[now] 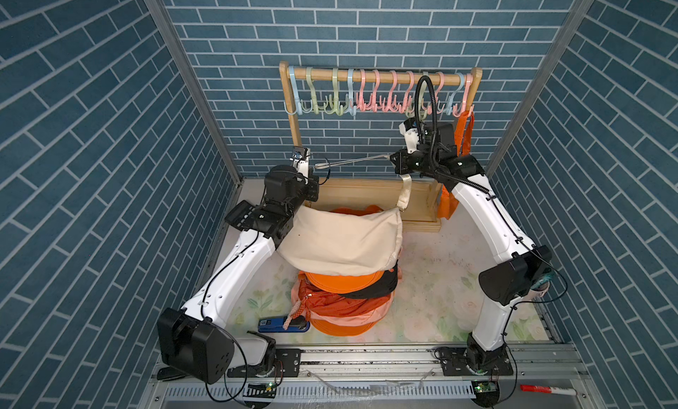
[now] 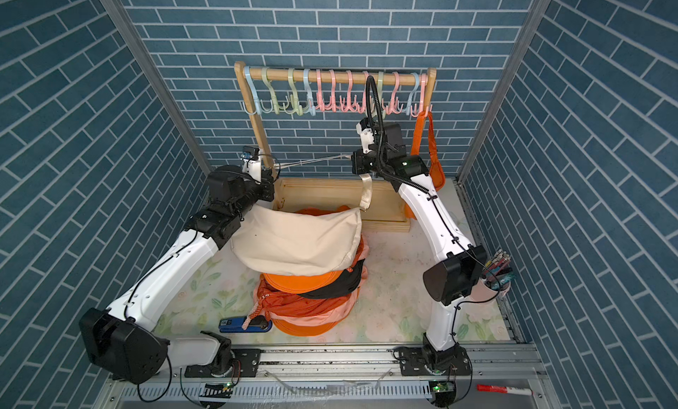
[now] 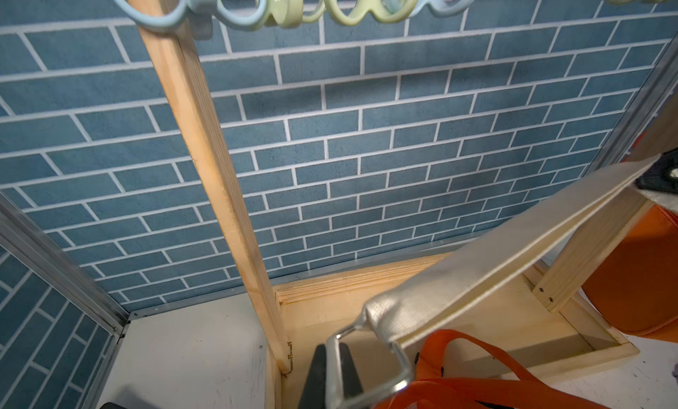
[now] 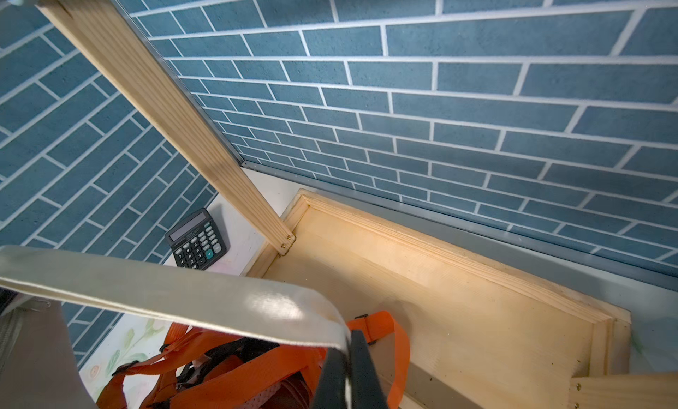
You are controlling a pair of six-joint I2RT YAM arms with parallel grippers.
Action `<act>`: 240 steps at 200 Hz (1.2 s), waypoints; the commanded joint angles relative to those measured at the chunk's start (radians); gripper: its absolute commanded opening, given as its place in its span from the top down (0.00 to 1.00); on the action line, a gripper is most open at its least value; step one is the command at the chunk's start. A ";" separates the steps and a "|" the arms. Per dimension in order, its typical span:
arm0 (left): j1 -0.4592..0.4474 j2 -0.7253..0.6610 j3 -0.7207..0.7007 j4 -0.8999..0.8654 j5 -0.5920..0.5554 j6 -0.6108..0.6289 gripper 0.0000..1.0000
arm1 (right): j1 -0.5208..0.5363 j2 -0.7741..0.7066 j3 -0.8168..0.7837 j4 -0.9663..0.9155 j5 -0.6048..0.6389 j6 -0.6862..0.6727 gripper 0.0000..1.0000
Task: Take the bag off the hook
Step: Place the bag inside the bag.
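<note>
I count one cream bag, slumped on the middle pile of bags, and one orange bag hanging on the far-right hook. Its strap stretches taut between my two grippers. The left gripper is clamped at the ring end, the right gripper on the webbing.

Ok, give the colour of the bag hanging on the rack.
Orange; the hanging fabric bag shows best in a top view.

No legible text, calculator keys too small
</note>
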 commanded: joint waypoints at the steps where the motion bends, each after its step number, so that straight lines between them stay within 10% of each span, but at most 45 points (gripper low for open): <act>1: 0.042 0.017 -0.021 0.073 -0.108 -0.037 1.00 | -0.049 0.046 -0.027 0.060 0.030 0.025 1.00; 116: 0.054 0.149 -0.138 0.150 -0.150 -0.120 0.73 | -0.047 0.130 -0.182 0.217 -0.018 0.103 0.76; 147: 0.053 0.174 -0.132 0.138 -0.139 -0.125 0.48 | -0.046 0.136 -0.207 0.232 -0.001 0.104 0.46; 186: 0.053 0.155 -0.125 0.110 -0.141 -0.127 0.28 | -0.042 0.087 -0.261 0.252 0.020 0.095 0.34; 204: 0.053 0.130 -0.130 0.104 -0.148 -0.128 0.02 | -0.041 0.056 -0.279 0.253 0.034 0.089 0.29; 240: 0.053 0.065 -0.133 0.083 -0.134 -0.137 0.01 | -0.040 0.040 -0.238 0.163 0.095 0.064 0.27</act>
